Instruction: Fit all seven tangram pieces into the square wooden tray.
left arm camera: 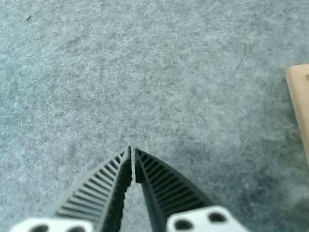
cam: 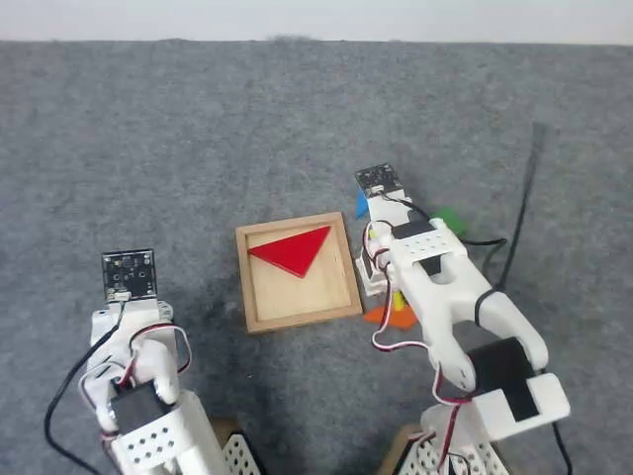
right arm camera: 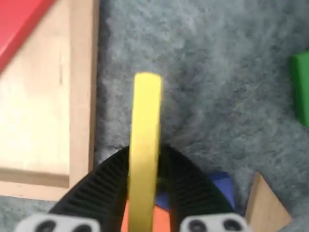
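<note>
Sitting near the middle of the table [cam: 148,129], the square wooden tray [cam: 302,318] lies flat, slightly skewed to the table's edges. One piece inside: a red triangle [cam: 294,251], flat on the tray floor in the half toward the far edge. Its long side faces the far rim and one tip lies near the tray's far right corner. The rest of the tray floor is bare wood.

Right tool [right arm camera: 145,151] is just off the tray's right rim, on the side toward the table's right edge. Its jaws are closed onto a yellow piece [right arm camera: 147,111], pinched by its flat faces so it stands on edge and sticks out past the fingertips. The piece is outside the tray, over the grey felt beside the rim. Whether it touches the felt, cannot tell.

Loose pieces around that arm, all outside the tray:
- orange piece [cam: 381,317] on the felt under the arm, close to the tray's near right corner
- blue piece [cam: 361,205] beyond the tray's far right corner
- green piece [cam: 451,220] further toward the right edge

A tan wedge [right arm camera: 266,202] lies on the felt close beside that tool; what it is, unclear.

Left tool [left arm camera: 133,162] is over bare felt, left of the tray, toward the table's near left corner. Jaws together, tips nearly meeting, nothing between them.
</note>
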### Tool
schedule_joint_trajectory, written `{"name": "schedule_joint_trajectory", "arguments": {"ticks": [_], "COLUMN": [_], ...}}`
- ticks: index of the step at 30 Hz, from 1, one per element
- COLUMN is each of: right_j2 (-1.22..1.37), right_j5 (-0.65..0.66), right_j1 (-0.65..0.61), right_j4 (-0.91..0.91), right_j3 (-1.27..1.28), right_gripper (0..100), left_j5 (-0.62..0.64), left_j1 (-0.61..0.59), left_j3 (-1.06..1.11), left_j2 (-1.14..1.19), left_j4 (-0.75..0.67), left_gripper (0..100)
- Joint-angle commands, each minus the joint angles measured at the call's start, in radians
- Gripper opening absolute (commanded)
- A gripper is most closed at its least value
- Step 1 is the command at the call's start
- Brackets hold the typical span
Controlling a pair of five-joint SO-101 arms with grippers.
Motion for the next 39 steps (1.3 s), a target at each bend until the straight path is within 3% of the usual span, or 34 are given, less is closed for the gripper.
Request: {"name": "schedule_joint_trajectory", "arguments": {"ticks": [1, 7, 11, 19, 26, 32, 39], "right_j2": [0.002, -0.018, -0.173, -0.318, -0.119, 0.113, 0.323], "right_j5": [-0.015, -0.017, 0.011, 0.084, 0.092, -0.009, -0.012], "right_j1": [-0.001, 0.018, 0.031, -0.113, -0.211, -0.265, -0.325], "right_j4": [0.008, 0.019, 0.085, 0.056, -0.002, -0.001, 0.005], "right_j3": [-0.035, -0.051, -0.091, -0.098, -0.226, -0.457, -0.582], "right_gripper": [2.6, 2.0, 0.9, 0.9, 0.9, 0.9, 4.0], "left_j5": [-0.012, -0.012, -0.012, -0.012, -0.012, -0.012, -0.012], "left_j1": [0.000, 0.000, 0.000, 0.000, 0.000, 0.000, 0.000], "left_j3": [-0.008, -0.008, -0.008, -0.008, -0.008, -0.008, -0.008], "left_j2": [-0.015, -0.015, -0.015, -0.015, -0.015, -0.015, -0.015], "left_j4": [0.003, 0.003, 0.003, 0.003, 0.003, 0.003, 0.003], "left_gripper": [2, 2, 2, 2, 2, 2, 2]}}
